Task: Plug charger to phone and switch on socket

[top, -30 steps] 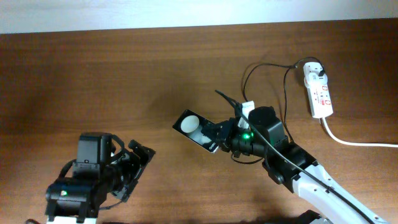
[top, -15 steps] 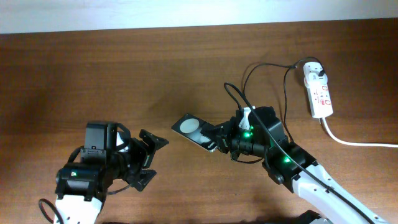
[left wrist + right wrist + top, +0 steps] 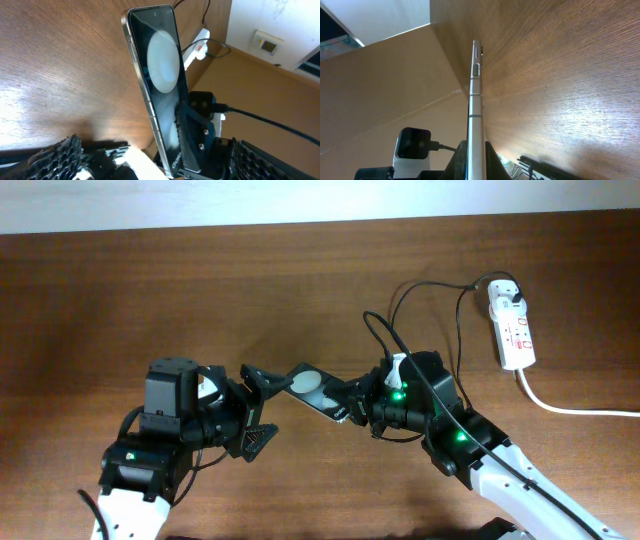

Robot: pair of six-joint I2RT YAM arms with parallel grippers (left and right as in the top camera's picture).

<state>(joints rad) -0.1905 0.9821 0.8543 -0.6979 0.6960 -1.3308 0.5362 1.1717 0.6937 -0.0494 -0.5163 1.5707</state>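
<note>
The phone (image 3: 312,387) is black with white round shapes and is held tilted off the table by my right gripper (image 3: 350,404), which is shut on its right end. In the right wrist view the phone (image 3: 476,95) shows edge-on between the jaws (image 3: 476,162). My left gripper (image 3: 257,406) is open beside the phone's left end. In the left wrist view the phone (image 3: 159,70) stands between the open fingers (image 3: 157,150) without touching them. The charger cable (image 3: 374,330) loops from the white adapter in the socket (image 3: 514,330) toward the right arm. Its tip is hidden.
The socket's thick white cord (image 3: 570,408) runs off to the right edge. The socket also shows far off in the left wrist view (image 3: 198,44). Bare brown wood lies left of and behind the phone. A white wall borders the table's far edge.
My left arm has moved right and up toward the phone, with its gripper open. The right gripper has tilted the phone and shifted it slightly, still holding it.
</note>
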